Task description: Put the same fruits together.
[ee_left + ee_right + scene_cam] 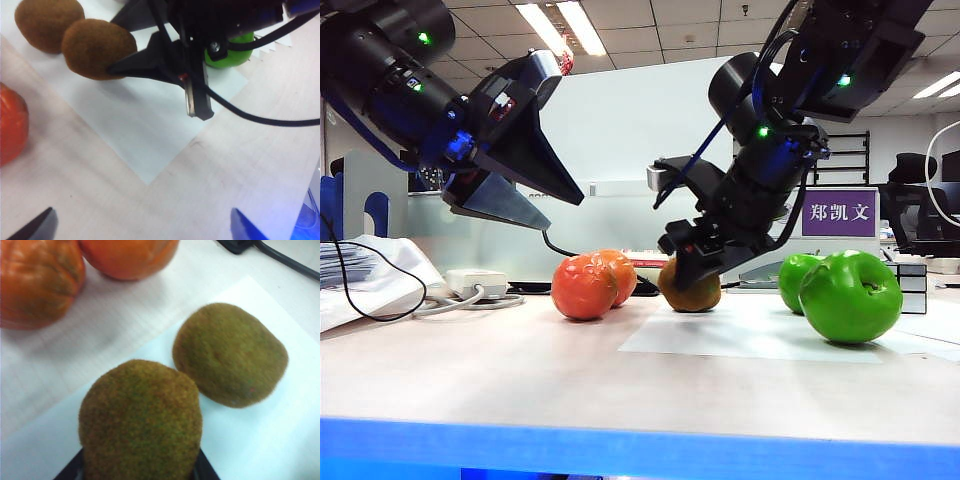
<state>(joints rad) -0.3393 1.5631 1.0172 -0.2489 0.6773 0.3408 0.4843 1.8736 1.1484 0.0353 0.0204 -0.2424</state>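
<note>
**Right wrist view: a kiwi in the jaws, its twin just beside it**

The right gripper (pixel 140 472) is clamped around a fuzzy brown kiwi (pixel 141 422), its dark fingers showing at either flank of the fruit. The second kiwi (pixel 231 354) lies just beside it on the pale paper sheet (pixel 280 440), the two close to touching or barely apart. Past them, the two orange-red faceted fruits (pixel 37 282) sit together on the bare table.

In the exterior view the right gripper (pixel 695 262) is low over the table (pixel 620 390) at the kiwis, with the orange-red pair to its left and the two green apples (pixel 850 297) side by side to its right. The left gripper (pixel 545 195) hangs in the air above the orange-red pair, jaws spread wide and empty; its fingertips (pixel 40 227) frame bare table in the left wrist view.

Judging by the layout, the orange-red fruits and the apples are already paired, and the step in hand is setting the held kiwi next to its mate. Whether it already rests on the sheet cannot be told. The next move calls for opening the jaws without nudging either kiwi into a roll.
</note>
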